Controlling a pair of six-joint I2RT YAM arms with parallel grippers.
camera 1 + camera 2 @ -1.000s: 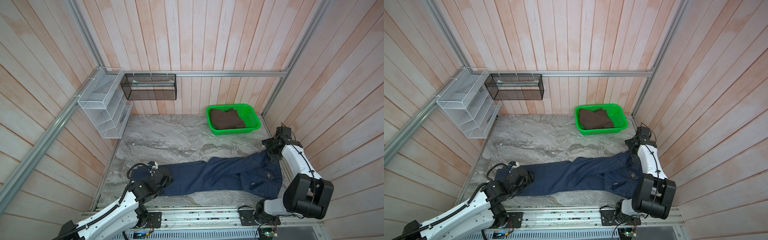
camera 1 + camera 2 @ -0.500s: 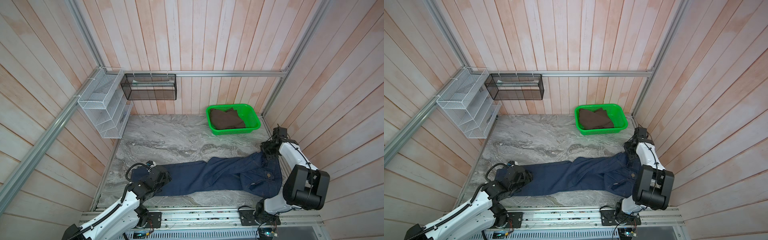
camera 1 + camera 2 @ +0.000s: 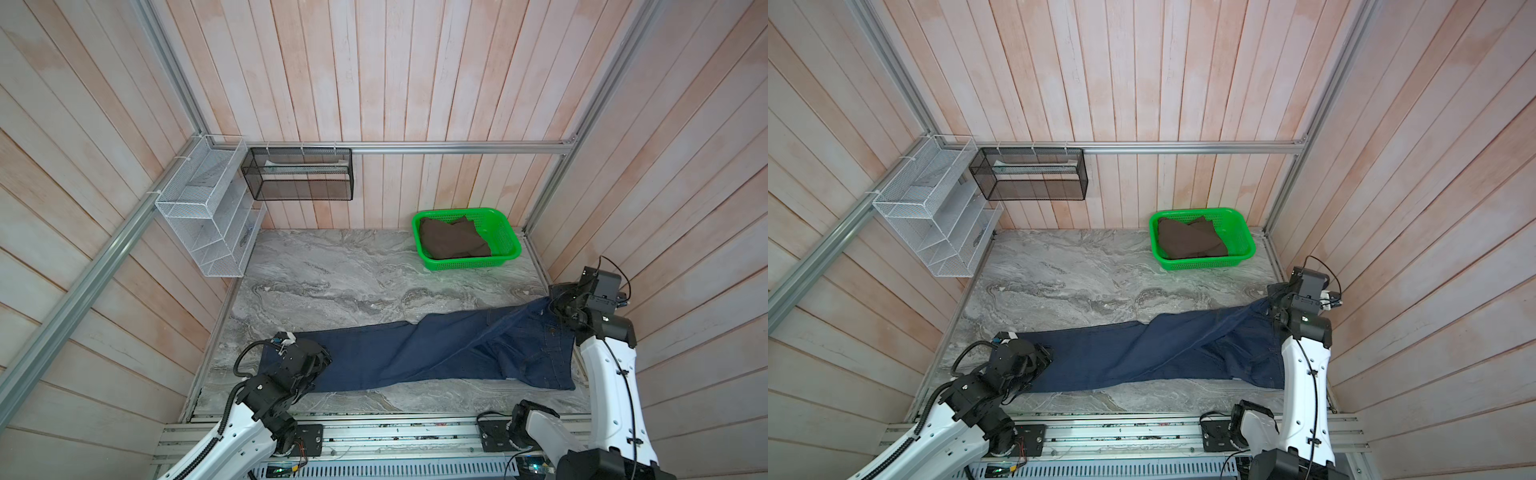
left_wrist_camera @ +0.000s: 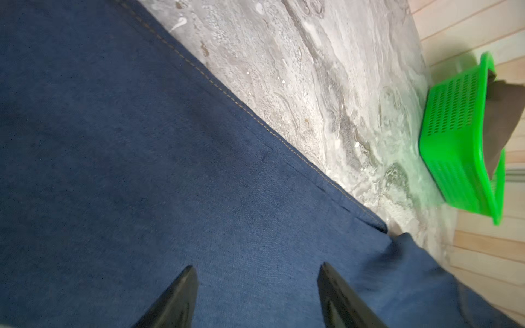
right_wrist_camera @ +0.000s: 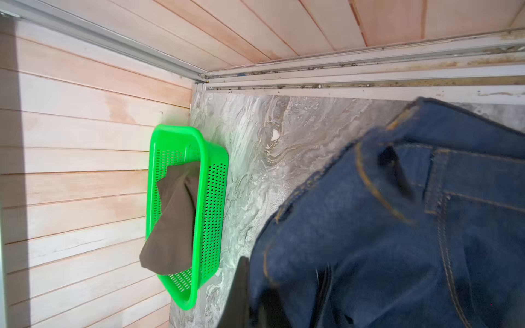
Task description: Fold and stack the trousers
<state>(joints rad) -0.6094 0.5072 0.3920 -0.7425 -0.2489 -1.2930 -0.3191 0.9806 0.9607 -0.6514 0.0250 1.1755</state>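
The grey marbled table (image 3: 332,282) carries the trousers (image 3: 436,353), which are spread full length on the robot's side of the green basket (image 3: 509,249) and well apart from it. Their waist is the end nearer the basket and their leg ends are the farthest from it. The basket holds a brown garment (image 3: 453,243). The right end effector (image 3: 557,303) is clamped tight on the waistband corner facing the basket, and that corner stands raised off the table. The left end effector (image 4: 256,267) hangs over the leg cloth at the end far from the basket, jaws well apart and gripping nothing. Whether its tips touch the denim I cannot tell. The step in hand looks like taking hold for the first fold. The next move probably calls for the left to close on the leg ends, then for both to lift together so that hems and waist meet evenly.
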